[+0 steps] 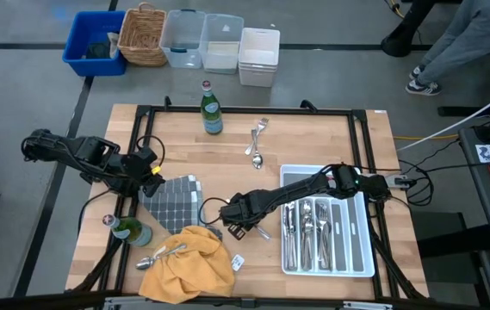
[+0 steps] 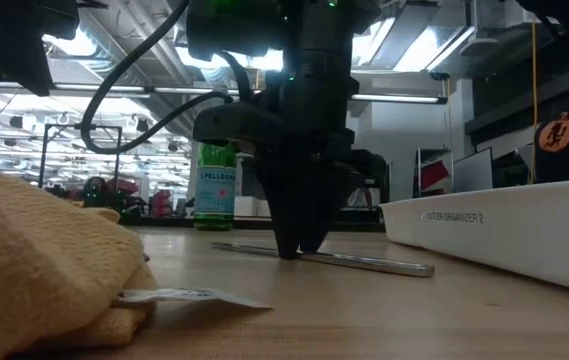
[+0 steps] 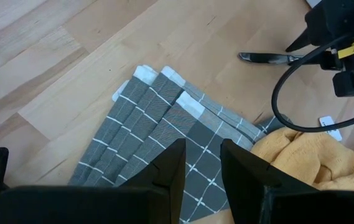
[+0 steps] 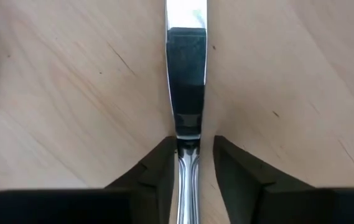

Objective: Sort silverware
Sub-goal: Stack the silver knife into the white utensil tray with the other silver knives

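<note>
In the high view the right arm reaches from the right edge of the frame leftward across the white tray, its right gripper low over the wooden table just left of the tray, at a knife that lies on the bare wood. More silverware fills the tray's compartments, a fork and spoon lie near the top centre by a green bottle, and spoons rest on the yellow cloth at lower left. The left arm stretches in from the left edge, its left gripper above the upper corner of a grey checked towel; a second bottle stands at lower left. In the low view the right gripper points straight down at centre frame, fingertips at the table around the knife, which lies flat; the tray wall is at right and the yellow cloth at left. In the left wrist view the left gripper hangs over the checked towel, its fingers parted with nothing between them; the knife shows at upper right. In the right wrist view the right gripper straddles the knife, which runs up the middle of the frame; the fingers sit close on either side of the handle, but I cannot tell whether they are pressing on it.
</note>
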`<act>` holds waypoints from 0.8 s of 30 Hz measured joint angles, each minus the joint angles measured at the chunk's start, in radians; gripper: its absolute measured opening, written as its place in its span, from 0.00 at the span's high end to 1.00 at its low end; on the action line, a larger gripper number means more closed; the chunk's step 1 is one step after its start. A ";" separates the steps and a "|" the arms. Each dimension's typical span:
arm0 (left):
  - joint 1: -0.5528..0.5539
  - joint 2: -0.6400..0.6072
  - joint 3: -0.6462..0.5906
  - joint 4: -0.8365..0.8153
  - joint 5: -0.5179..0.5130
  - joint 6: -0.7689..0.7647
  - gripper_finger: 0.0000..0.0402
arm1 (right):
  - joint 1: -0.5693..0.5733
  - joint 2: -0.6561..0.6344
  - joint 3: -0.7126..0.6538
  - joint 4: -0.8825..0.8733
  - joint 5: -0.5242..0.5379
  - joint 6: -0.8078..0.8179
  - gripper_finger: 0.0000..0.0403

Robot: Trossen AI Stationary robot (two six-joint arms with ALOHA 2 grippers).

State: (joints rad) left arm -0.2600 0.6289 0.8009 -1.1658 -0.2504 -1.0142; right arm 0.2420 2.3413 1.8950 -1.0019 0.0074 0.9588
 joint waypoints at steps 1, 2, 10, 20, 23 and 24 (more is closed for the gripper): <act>0.000 0.000 0.000 0.000 0.000 0.000 0.78 | 0.000 0.000 0.000 0.000 0.000 0.000 0.73; 0.000 0.000 0.000 0.000 0.000 0.000 0.78 | 0.000 0.000 0.000 0.001 0.001 0.000 0.75; 0.000 0.000 0.000 0.000 0.000 0.000 0.78 | 0.000 0.000 0.000 0.005 0.001 0.000 0.89; 0.000 0.000 0.000 0.000 0.000 0.000 0.78 | -0.001 0.000 0.000 0.005 -0.027 0.000 0.88; 0.000 0.000 0.000 0.000 0.000 0.000 0.78 | -0.002 0.002 0.008 -0.002 -0.037 0.001 0.88; 0.000 0.000 0.000 0.000 0.000 0.000 0.78 | -0.002 0.003 0.015 -0.008 -0.040 0.001 0.88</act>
State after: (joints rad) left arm -0.2600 0.6289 0.8009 -1.1660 -0.2504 -1.0138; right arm 0.2401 2.3447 1.9102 -1.0101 -0.0326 0.9596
